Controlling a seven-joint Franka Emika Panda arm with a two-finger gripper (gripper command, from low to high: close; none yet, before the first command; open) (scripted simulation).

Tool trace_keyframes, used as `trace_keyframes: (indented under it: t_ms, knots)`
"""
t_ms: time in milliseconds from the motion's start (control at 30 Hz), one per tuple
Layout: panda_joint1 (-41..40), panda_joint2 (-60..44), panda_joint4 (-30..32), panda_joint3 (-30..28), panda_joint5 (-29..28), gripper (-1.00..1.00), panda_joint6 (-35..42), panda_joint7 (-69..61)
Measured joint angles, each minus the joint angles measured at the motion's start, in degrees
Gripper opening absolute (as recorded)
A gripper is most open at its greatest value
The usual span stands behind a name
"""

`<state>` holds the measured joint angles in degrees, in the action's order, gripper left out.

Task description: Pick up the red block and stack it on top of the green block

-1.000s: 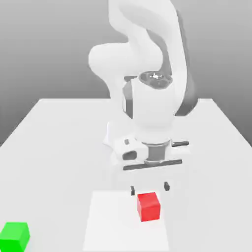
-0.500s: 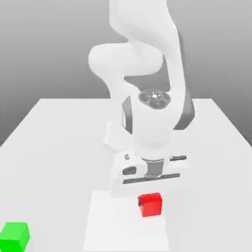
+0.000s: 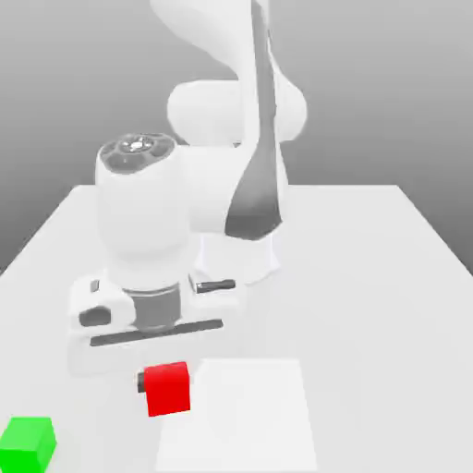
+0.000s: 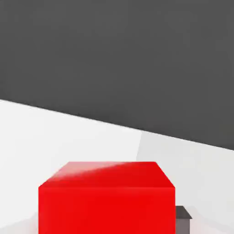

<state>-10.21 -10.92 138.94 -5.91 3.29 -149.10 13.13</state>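
I have the arm (image 3: 231, 139) leaning over the white table (image 3: 369, 268), its wrist turned down toward the near edge; the gripper (image 3: 166, 388) hangs under the wide white hand, and its jaws are pinched tight on the red block (image 3: 168, 389); a dark fingertip (image 3: 140, 381) shows pressed against the block's side on the exterior view's left; the block sits clear of the table top, held up in the grip, above the edge of a paler square patch (image 3: 249, 416) on the surface; from the hand camera I see the red block (image 4: 107, 199) close up, its top face catching light, with a dark finger pad (image 4: 183, 218) against one side and the table (image 4: 55, 137) sloping away behind it under a dark grey backdrop; the green block (image 3: 26, 444) rests on the table in the near corner at the exterior view's left, well apart from the red one and lower in the scene; nothing touches it.
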Motion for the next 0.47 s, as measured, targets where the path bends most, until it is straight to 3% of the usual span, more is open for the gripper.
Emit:
trace_keyframes:
  t_ms: [200, 333, 367, 467]
  knots:
    - [-7.67, -3.74, -8.49, -3.33, 1.08, -1.0, 4.45, -13.3]
    - [-9.81, -10.49, -10.25, -2.65, 2.92, -1.0, -0.6, -16.65]
    - [-10.13, -12.01, -10.37, -2.33, 3.35, 1.0, -1.97, -17.02]
    - [-10.13, -12.01, -10.37, -2.33, 3.35, 1.0, -1.97, -17.02]
